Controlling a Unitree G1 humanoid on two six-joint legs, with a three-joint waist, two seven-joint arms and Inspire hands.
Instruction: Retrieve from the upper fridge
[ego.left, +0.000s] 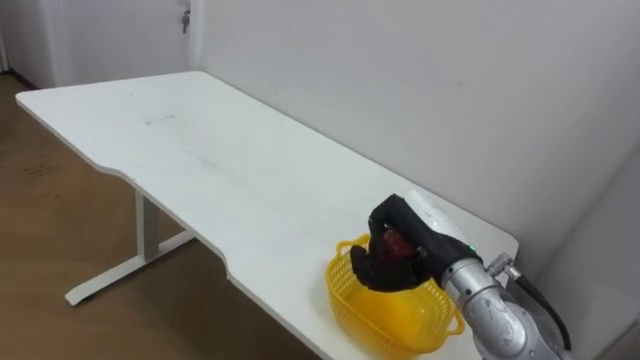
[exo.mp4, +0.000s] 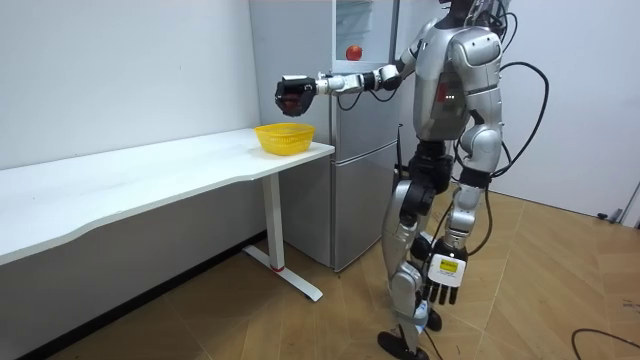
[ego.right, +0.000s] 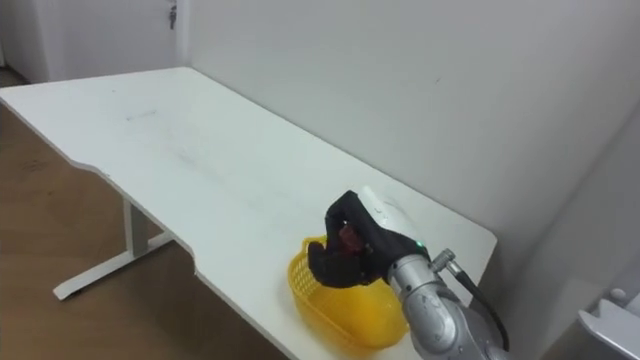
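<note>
Overhead, right hand (ego.left: 392, 262) clasps a red object (ego.left: 398, 242) above yellow basket (ego.left: 352, 300)

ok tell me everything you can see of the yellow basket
The yellow basket is a small, round, open-topped tub of what looks like slotted plastic, standing upright on the white table near its end. The right robot hand, curled round a red item, hangs over it, not touching.
</note>
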